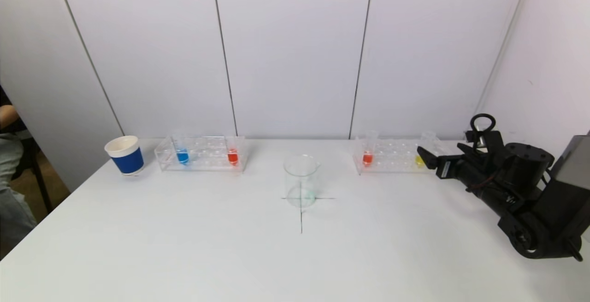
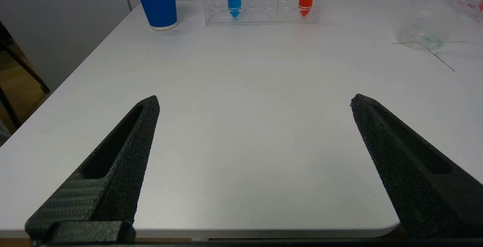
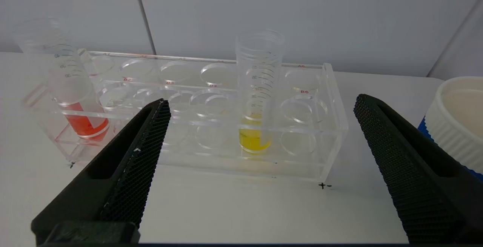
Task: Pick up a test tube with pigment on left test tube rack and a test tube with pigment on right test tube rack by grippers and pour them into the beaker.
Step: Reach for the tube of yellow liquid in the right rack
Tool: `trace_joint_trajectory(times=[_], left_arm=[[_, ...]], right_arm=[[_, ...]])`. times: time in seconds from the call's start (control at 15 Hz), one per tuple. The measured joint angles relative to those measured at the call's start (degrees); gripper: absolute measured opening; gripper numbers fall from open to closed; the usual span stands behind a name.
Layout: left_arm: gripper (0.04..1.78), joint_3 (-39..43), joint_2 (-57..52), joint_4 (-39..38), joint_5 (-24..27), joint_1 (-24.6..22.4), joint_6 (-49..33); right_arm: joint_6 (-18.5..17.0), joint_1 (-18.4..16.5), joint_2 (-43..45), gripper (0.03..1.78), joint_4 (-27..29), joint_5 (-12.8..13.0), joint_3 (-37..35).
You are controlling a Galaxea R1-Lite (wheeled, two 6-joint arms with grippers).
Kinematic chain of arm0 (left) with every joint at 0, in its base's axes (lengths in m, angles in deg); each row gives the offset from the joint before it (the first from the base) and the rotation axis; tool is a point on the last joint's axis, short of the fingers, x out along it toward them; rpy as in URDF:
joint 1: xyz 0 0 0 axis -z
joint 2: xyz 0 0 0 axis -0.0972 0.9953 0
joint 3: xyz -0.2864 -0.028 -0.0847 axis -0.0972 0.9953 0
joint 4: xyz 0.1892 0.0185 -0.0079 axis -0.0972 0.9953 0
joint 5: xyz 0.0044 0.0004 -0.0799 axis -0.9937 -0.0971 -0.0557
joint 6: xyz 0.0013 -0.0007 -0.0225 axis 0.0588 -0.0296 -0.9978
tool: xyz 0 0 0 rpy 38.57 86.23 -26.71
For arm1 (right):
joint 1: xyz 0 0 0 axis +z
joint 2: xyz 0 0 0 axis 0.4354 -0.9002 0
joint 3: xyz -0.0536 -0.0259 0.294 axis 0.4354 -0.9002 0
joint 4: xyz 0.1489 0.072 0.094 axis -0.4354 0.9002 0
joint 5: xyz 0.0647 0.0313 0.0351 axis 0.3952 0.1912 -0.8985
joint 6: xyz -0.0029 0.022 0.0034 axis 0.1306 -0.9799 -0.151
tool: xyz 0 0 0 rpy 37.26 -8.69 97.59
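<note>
The left test tube rack (image 1: 203, 160) holds a blue-pigment tube (image 1: 182, 155) and a red-pigment tube (image 1: 233, 156). The right rack (image 1: 392, 156) holds a red tube (image 1: 367, 157) and a yellow tube (image 1: 419, 160). The clear beaker (image 1: 301, 181) stands on a cross mark at the table's middle. My right gripper (image 1: 426, 158) is open just in front of the right rack; in the right wrist view (image 3: 261, 100) the yellow tube (image 3: 253, 134) stands between the jaws, farther off. My left gripper (image 2: 254, 102) is open and empty over the table's near left edge, out of the head view.
A blue-sleeved white cup (image 1: 124, 154) stands left of the left rack. Another such cup (image 3: 458, 115) stands beside the right rack's far end. A person (image 1: 9, 177) sits at the table's left. White wall panels rise behind the racks.
</note>
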Motion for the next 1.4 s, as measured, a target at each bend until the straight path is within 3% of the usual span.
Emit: trace_joint_trajectory(times=[1.4], left_arm=[[1.77, 0.00, 0.00, -0.02, 0.00, 0.00, 0.02]], right_arm=[[-0.38, 0.00, -5.60, 1.77, 1.95, 0.20, 9.65]])
